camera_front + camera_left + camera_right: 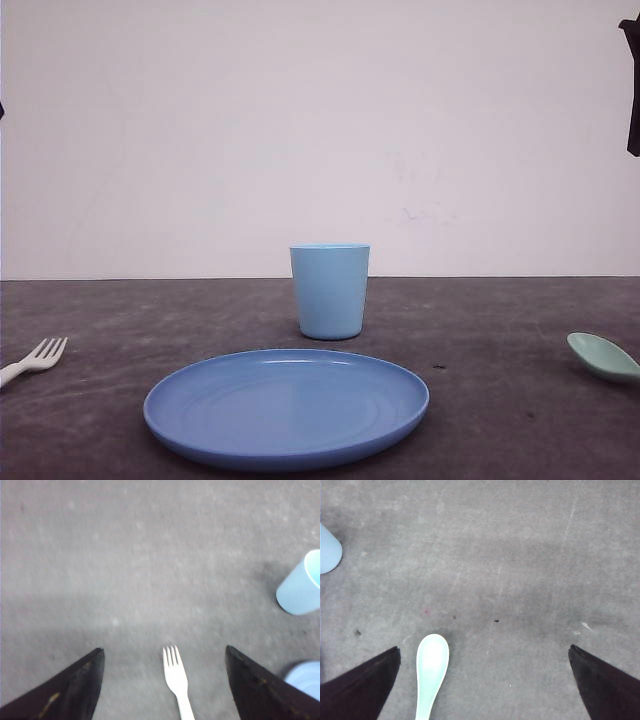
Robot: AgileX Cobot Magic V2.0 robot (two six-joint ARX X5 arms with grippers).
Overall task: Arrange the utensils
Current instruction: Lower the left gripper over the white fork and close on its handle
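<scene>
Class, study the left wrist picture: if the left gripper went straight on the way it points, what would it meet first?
Most likely the fork, lying between the open left gripper fingers on the table; depth is unclear.

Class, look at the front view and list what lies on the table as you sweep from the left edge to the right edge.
white fork → blue plate → mint-green spoon. The light blue cup stands behind the plate, within its span, so it has no separate place in the order.

Blue plate (286, 410) sits front and centre on the dark grey table (480, 330), light blue cup (330, 291) upright at its twelve o'clock
</scene>
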